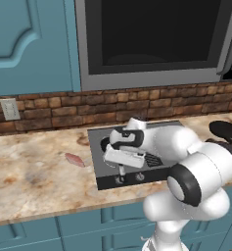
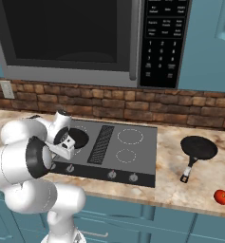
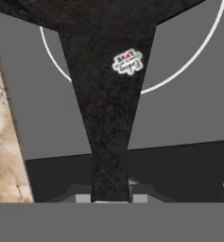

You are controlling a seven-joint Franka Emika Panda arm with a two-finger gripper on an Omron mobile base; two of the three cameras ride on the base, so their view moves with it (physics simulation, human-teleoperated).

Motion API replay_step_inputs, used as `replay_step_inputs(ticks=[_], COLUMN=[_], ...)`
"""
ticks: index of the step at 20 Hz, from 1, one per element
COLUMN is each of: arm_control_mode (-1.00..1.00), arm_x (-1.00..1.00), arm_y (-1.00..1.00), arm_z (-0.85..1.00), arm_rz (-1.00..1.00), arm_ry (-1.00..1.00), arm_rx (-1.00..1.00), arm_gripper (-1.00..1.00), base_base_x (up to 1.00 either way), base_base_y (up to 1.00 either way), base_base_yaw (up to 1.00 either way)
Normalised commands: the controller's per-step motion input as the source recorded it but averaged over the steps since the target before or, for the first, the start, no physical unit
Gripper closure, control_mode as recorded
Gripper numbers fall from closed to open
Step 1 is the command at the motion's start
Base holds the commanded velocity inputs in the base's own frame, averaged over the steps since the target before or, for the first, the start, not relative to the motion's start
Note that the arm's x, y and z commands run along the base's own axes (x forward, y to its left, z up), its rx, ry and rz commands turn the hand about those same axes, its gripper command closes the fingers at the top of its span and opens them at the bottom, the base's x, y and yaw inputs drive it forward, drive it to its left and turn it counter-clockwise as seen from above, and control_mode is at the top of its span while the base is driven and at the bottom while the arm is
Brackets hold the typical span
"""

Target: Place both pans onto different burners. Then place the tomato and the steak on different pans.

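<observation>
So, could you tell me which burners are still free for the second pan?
Both right-side burners, rear and front, lie bare between the centre vent and the second pan. The left side is crowded: a pan and the pincer occupy it.

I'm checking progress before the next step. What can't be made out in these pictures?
- Gripper fingertips: hand view, cut off at the bottom, so grip on the pan handle is unclear.
- First pan on the cooktop: both base views, mostly behind the arm.
- Steak: left base view, too small for detail.
</observation>
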Motion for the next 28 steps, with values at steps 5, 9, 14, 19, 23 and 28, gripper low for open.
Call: replay_step_inputs(ticks=[5, 9, 14, 19, 23, 28], arm_control_mode=[-1.0, -1.0, -1.0, -1.0, -1.0, -1.0], arm_x=[0.26, 0.06, -0.05, -0.14, -0.01, 0.16], arm_y=[0.09, 0.07, 0.0, 0.0, 0.0, 0.0], arm_z=[-0.3, -0.13, 0.0, 0.0, -0.03, -0.01], arm_rz=[0.0, 0.0, 0.0, 0.0, 0.0, 0.0], arm_ry=[0.0, 0.03, 0.06, 0.05, 0.03, 0.0], arm_rx=[-0.02, 0.0, 0.0, 0.0, 0.0, 0.0], arm_gripper=[1.0, 1.0, 1.0, 1.0, 1.0, 1.0], base_base_x=[0.0, 0.0, 0.0, 0.0, 0.0, 0.0], base_base_y=[0.0, 0.0, 0.0, 0.0, 0.0, 0.0], base_base_yaw=[0.0, 0.0, 0.0, 0.0, 0.0, 0.0])
